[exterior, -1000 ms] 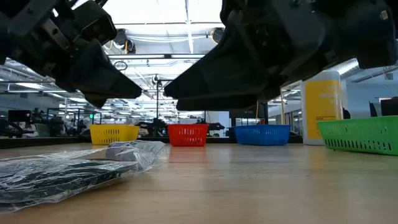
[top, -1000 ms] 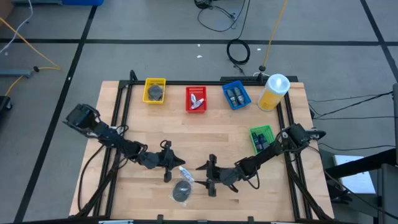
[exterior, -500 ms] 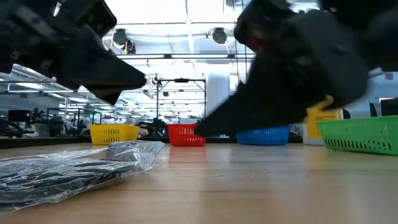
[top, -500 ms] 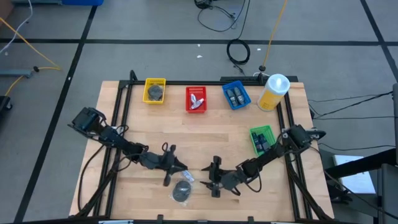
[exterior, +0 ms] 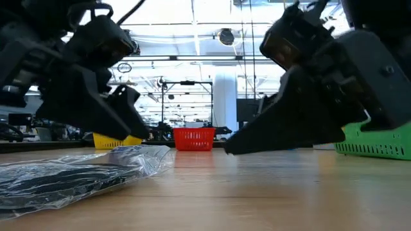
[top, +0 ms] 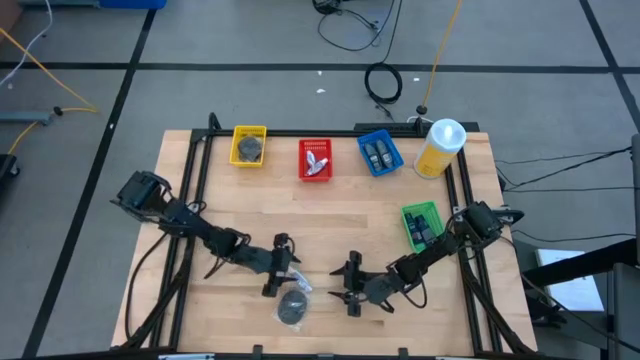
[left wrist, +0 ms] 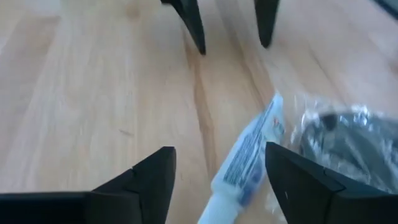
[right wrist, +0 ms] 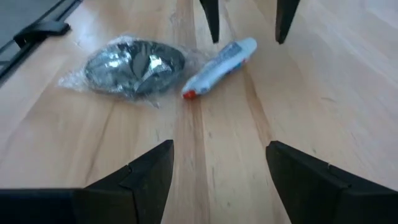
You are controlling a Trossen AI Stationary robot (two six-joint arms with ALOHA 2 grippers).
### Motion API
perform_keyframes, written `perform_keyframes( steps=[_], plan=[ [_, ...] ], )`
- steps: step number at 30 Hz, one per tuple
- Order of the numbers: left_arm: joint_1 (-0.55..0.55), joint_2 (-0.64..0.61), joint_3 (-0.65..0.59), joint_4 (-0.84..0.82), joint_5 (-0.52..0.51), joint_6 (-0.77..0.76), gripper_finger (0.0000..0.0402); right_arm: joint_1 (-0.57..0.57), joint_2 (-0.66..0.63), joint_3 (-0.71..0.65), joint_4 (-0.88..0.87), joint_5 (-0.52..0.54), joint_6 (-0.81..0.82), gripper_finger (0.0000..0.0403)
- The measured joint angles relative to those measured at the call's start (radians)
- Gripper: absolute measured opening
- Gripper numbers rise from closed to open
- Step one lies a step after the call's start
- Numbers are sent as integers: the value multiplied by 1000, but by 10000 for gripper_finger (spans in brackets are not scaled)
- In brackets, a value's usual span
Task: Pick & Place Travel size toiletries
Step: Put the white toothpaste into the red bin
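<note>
On white tube (right wrist: 219, 60): unreadable blue print

- High view: overhead, straight down, far enough to take in the whole tabletop (top: 330, 220).
- Low view: at tabletop height, level, close under both arms.
- Each wrist view: close, angled down; both share the white tube (left wrist: 245, 158) and wrapped puck (right wrist: 134, 65).

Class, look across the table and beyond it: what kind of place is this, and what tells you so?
Probably a large robotics lab or industrial workshop: taped lines on the grey floor, loose cables beside the wooden table, and long ceiling strip lights over distant workstations.
</note>
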Motion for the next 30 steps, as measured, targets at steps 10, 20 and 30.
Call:
perform_keyframes(
  steps=[10,20,30],
  plan=[
    [52,8,0,-69,144,82,222,-3,0,-36,0,2,11,247],
    [56,56,1,-41,191,111,96,-10,0,-53,3,4,12,247],
    [56,12,1,92,79,8,50,-10,0,-53,7,6,30,247]
  ],
)
